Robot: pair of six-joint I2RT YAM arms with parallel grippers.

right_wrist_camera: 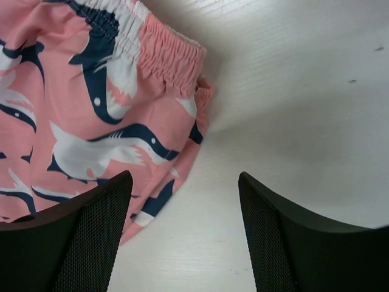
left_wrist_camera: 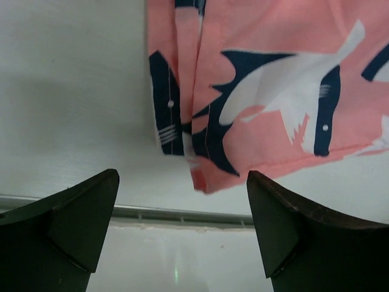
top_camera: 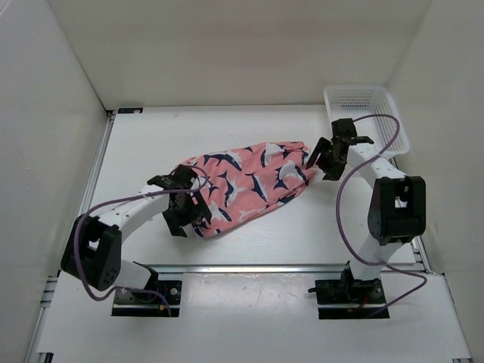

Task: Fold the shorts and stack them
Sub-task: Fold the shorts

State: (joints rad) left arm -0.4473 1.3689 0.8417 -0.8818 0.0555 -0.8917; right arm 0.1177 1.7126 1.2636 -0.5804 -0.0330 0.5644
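Shorts point(top_camera: 246, 185) down flat in the middle of the tabletop point(top_camera: 151, 144), a long folded bundle lying on a diagonal, low end toward the left arm, high end toward the right arm. Shark print facing up, pink all over.

Left gripper point(top_camera: 195, 204) sits right over the low end of the bundle. From the left wrist view its gripper point(left_wrist_camera: 182, 176) is spread wide and released, both dark fingers point(left_wrist_camera: 85, 213) apart with nothing pinched. A hem point(left_wrist_camera: 203, 179) corner of the shorts point(left_wrist_camera: 279, 91) lies on the tabletop just ahead of the gap, layered edges showing at its left side.

Over to the right: right gripper point(top_camera: 316, 160) hovers at the high end, just off the edge of the fabric. The right wrist view shows that gripper point(right_wrist_camera: 183, 176) let go too, jaws well apart and bare tabletop between them. The gathered elastic waistband point(right_wrist_camera: 164, 52) lies up ahead, and the shorts point(right_wrist_camera: 67, 121) spread off to the left, running under the left-hand finger in that view.

White mesh basket point(top_camera: 367, 106) stands at the far right corner, behind the right arm, well apart from the shorts.
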